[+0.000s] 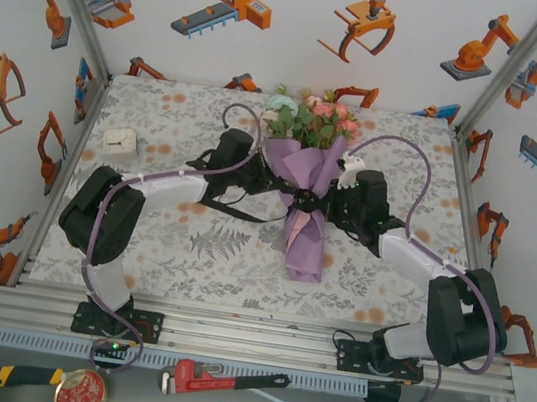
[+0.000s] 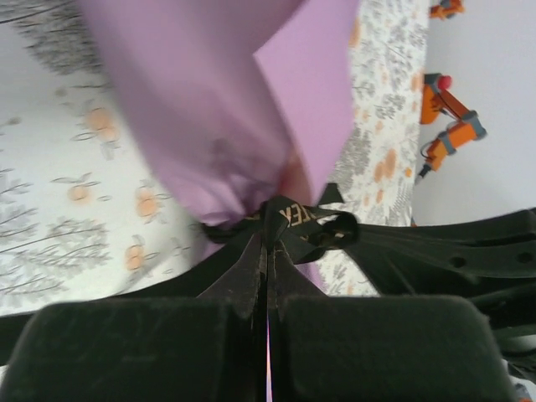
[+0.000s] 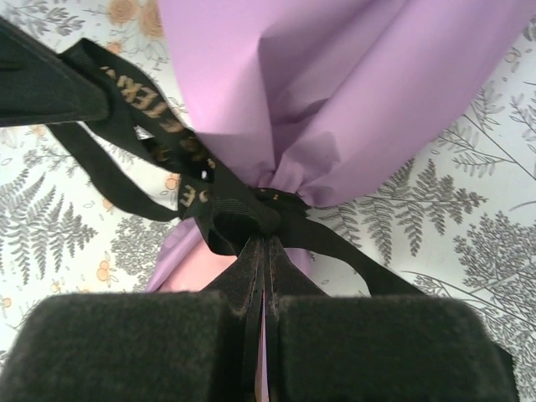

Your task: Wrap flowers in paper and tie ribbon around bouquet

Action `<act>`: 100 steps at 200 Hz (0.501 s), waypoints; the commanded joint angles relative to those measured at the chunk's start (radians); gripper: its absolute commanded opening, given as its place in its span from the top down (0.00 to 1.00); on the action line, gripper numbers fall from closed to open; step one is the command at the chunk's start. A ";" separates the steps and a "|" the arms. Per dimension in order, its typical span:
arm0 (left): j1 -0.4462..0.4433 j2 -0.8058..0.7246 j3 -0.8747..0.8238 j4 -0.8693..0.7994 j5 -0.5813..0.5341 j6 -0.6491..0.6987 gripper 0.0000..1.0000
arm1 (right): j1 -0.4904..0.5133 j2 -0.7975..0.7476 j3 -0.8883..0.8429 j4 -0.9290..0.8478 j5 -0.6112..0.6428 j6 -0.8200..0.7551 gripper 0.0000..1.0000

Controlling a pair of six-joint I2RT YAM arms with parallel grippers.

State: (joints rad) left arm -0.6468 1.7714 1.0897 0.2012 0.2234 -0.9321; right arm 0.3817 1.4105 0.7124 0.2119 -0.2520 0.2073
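The bouquet (image 1: 306, 166) lies in the middle of the table, flowers (image 1: 311, 116) at the far end, wrapped in lilac paper (image 1: 304, 247) that narrows at a waist. The black lettered ribbon (image 1: 236, 212) circles that waist and trails off to the left. My left gripper (image 1: 285, 191) presses in from the left and my right gripper (image 1: 320, 207) from the right. In the left wrist view the gripper (image 2: 270, 243) is shut on the ribbon (image 2: 295, 216) under the paper (image 2: 234, 109). My right gripper (image 3: 265, 247) is shut on the ribbon (image 3: 159, 109) at the knot below the paper (image 3: 352, 100).
A small white box (image 1: 120, 143) sits at the table's left. Purple-grey cables (image 1: 411, 162) arch over both arms. Below the near rail lie a red pipe wrench (image 1: 221, 381), a round tin (image 1: 81, 393) and a yellow-handled tool (image 1: 25, 377). Walls close in on three sides.
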 commanded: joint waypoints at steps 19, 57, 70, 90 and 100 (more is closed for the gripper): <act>0.041 -0.077 -0.053 -0.011 -0.022 -0.006 1.00 | -0.002 -0.028 0.027 -0.059 0.149 -0.033 1.00; 0.065 -0.103 -0.086 -0.015 -0.026 -0.005 1.00 | -0.003 -0.047 0.030 -0.093 0.253 -0.052 1.00; 0.072 -0.111 -0.096 -0.016 -0.034 -0.006 1.00 | -0.003 -0.051 0.030 -0.100 0.276 -0.054 1.00; 0.073 -0.105 -0.098 0.012 0.002 -0.008 0.99 | -0.003 -0.053 0.028 -0.093 0.249 -0.054 1.00; 0.069 -0.095 -0.095 0.052 0.047 -0.012 0.76 | -0.003 -0.051 0.023 -0.065 0.185 -0.052 1.00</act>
State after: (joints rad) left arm -0.5819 1.6951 1.0035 0.1963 0.2150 -0.9340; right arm 0.3817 1.3842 0.7136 0.1341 -0.0513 0.1776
